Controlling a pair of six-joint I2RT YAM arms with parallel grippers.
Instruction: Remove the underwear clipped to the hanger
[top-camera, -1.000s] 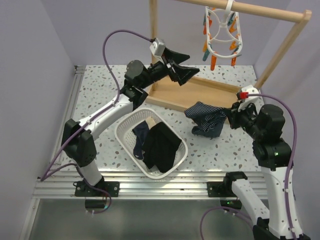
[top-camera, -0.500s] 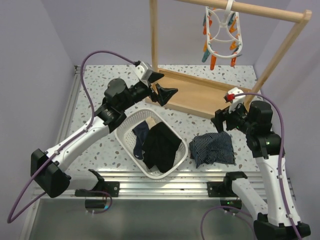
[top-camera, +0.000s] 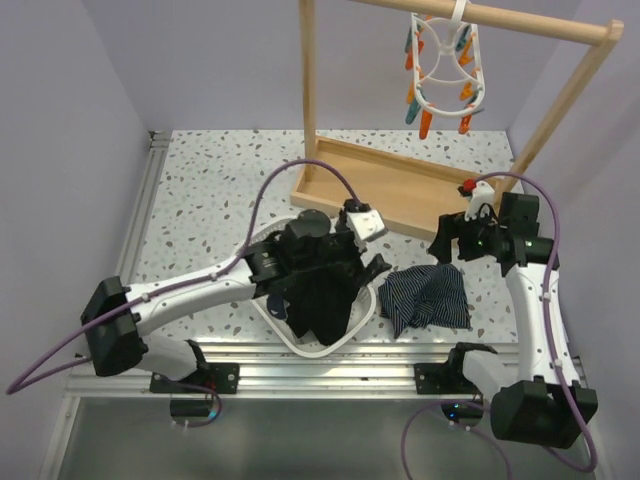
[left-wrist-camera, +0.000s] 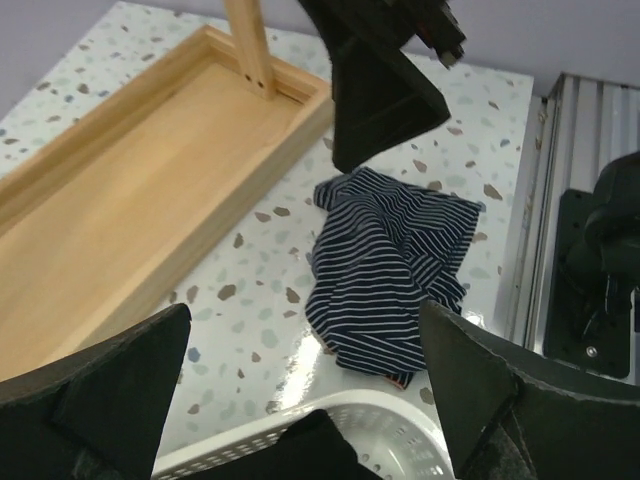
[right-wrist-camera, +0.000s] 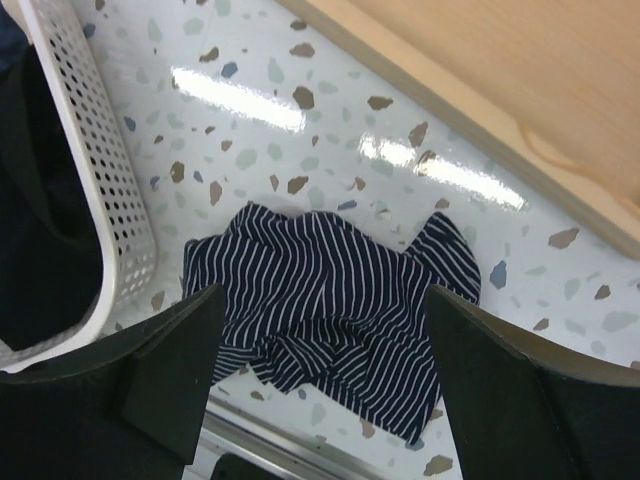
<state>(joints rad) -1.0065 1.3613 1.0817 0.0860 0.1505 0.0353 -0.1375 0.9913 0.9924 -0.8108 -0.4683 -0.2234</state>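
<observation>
Just dropped striped underwear (top-camera: 428, 298) onto surface (top-camera: 200, 190) beside basket (right-wrist-camera: 110, 190) from right claw (right-wrist-camera: 330, 370), now spread empty, swung left claw (left-wrist-camera: 320, 380), also spread, over basket, leaving hanger (top-camera: 445, 70) bare, but not yet finished.

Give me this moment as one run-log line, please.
hanger: no garments clipped | striped underwear: loose on table beside basket | left gripper: open, empty, at basket | right gripper: open, empty, above striped underwear

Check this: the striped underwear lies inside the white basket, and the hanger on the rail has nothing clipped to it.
One thing is wrong: the striped underwear lies on the table beside the white basket, not inside it; the top external view shows this. The hanger on the rail has nothing clipped to it.
</observation>
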